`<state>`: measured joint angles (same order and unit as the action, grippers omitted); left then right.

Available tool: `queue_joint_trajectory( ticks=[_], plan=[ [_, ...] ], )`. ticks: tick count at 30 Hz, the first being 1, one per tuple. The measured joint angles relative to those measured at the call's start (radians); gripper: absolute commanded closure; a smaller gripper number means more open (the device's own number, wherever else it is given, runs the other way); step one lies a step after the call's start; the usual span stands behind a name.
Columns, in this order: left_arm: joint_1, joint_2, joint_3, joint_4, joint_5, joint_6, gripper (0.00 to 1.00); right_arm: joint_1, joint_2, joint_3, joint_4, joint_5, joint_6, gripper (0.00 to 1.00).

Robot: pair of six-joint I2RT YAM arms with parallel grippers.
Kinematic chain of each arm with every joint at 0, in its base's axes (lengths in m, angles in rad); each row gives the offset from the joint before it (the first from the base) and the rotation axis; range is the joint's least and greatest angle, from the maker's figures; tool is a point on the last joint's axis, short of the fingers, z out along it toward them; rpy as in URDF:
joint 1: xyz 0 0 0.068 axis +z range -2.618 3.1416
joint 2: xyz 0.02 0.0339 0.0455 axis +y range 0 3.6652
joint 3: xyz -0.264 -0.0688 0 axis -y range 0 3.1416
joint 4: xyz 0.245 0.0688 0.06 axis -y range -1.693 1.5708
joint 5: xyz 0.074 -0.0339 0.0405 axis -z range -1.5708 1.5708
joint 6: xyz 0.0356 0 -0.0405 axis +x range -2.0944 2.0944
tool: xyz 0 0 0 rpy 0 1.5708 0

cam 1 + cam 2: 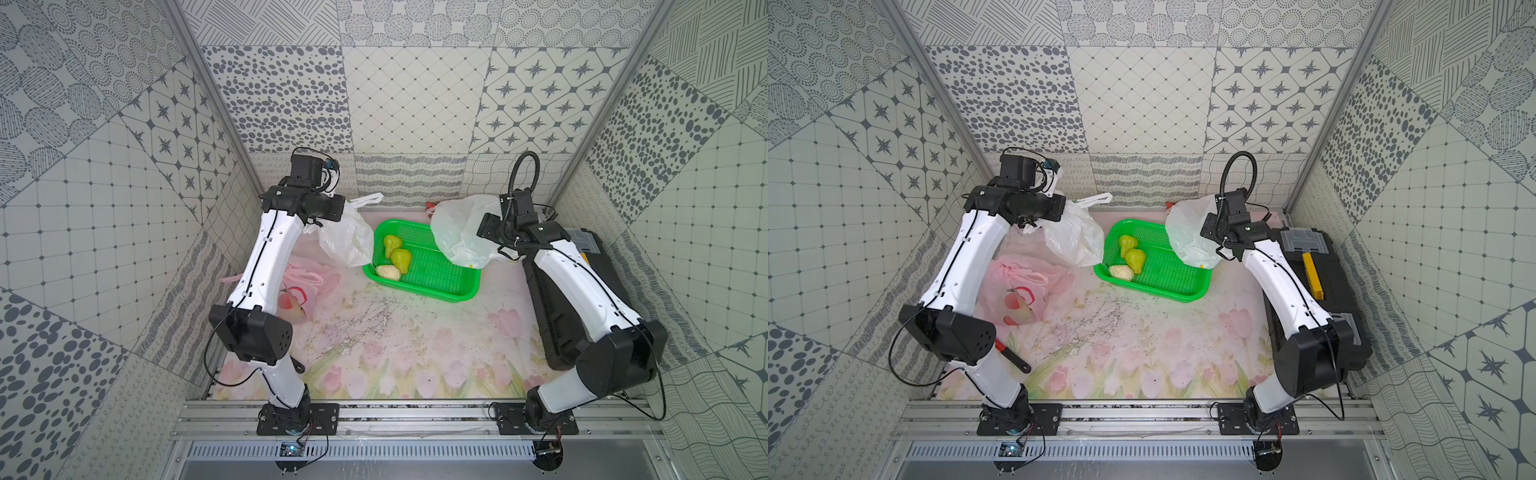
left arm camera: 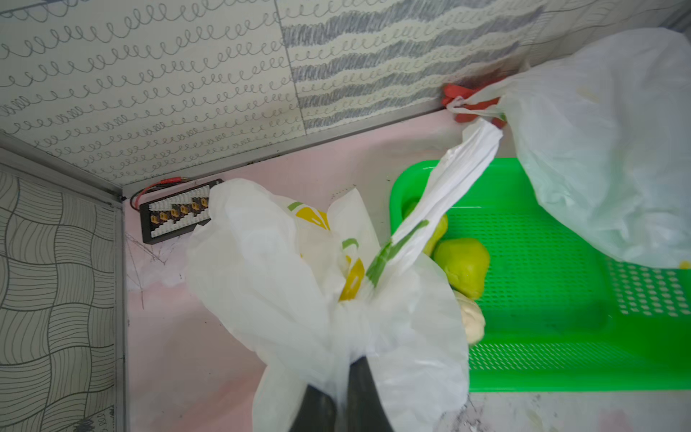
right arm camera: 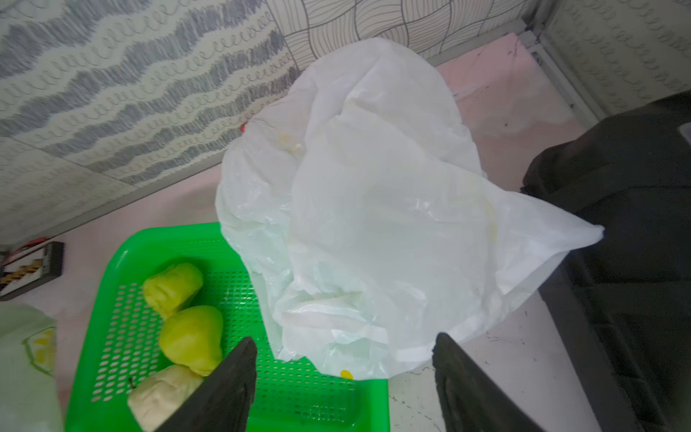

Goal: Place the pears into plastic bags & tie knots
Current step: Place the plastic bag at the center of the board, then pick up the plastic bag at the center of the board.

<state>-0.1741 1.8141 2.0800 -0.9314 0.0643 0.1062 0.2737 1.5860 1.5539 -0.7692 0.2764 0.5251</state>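
In both top views the left arm (image 1: 266, 257) half covers the pink bag (image 1: 307, 276), 9 o'clock of the basket (image 1: 436, 286). Left wrist: left pincer (image 2: 342, 374) clenched on the lemon-print bag (image 2: 299, 280), tips buried. Right wrist: right pincer (image 3: 346, 338) released, facing the white bag (image 3: 374, 205).

A: Walls, quick?
B: Back wall (image 1: 415, 104), left wall (image 1: 83, 208) & right wall (image 1: 685, 228) all papered in grey-on-white patchwork: dots, stars, grids, squiggles. Alu posts (image 1: 211, 95) run up the back corners.
A: Floor?
B: Tabletop mat (image 1: 436, 353), pale pink w/ tulip print, dark specks & scratches approx. mid-table. Alu rail (image 1: 415, 415) along the front edge, vented metal panel (image 1: 374, 451) in front of that.
A: Furniture?
B: Black toolbox (image 1: 1350, 291) w/ yellow handle (image 1: 1313, 275), by the right wall.
A: Light?
B: Bright, even, soft shadows.
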Motion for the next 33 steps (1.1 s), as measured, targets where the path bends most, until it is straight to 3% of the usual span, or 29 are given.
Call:
queue_joint_trajectory(
  ticks=[4, 7, 9, 14, 15, 16, 22, 27, 30, 33],
  plan=[
    [0.03, 0.126, 0.081, 0.012, -0.038, -0.002, 0.97, -0.002, 0.123, 0.06, -0.065, 0.074, -0.037, 0.2],
    [0.046, 0.194, 0.108, 0.016, -0.051, -0.004, 0.87, -0.002, 0.229, 0.104, -0.076, 0.101, -0.064, 0.22],
    [0.049, 0.221, 0.114, 0.016, -0.051, -0.008, 0.75, -0.002, 0.275, 0.106, -0.074, 0.112, -0.082, 0.34],
    [0.057, 0.24, 0.122, 0.013, -0.033, -0.04, 0.38, -0.002, 0.338, 0.107, -0.061, 0.106, -0.142, 0.9],
    [0.057, 0.235, 0.125, 0.011, -0.032, -0.047, 0.28, -0.002, 0.337, 0.107, -0.053, 0.098, -0.148, 0.95],
    [0.058, 0.227, 0.129, 0.007, -0.034, -0.053, 0.02, -0.002, 0.33, 0.106, -0.04, 0.085, -0.154, 1.0],
    [0.094, 0.124, 0.117, -0.006, -0.008, -0.093, 0.02, 0.013, 0.146, 0.099, 0.014, -0.058, -0.162, 1.0],
    [0.209, 0.037, 0.02, 0.032, 0.164, -0.212, 0.02, 0.159, -0.05, 0.151, 0.035, -0.153, -0.131, 1.0],
    [0.236, 0.023, 0.0, 0.023, 0.241, -0.263, 0.01, 0.273, -0.121, 0.145, 0.113, -0.27, -0.055, 1.0],
    [0.237, 0.0, -0.006, 0.006, 0.266, -0.286, 0.01, 0.334, -0.203, 0.005, 0.306, -0.411, 0.127, 1.0]
  ],
)
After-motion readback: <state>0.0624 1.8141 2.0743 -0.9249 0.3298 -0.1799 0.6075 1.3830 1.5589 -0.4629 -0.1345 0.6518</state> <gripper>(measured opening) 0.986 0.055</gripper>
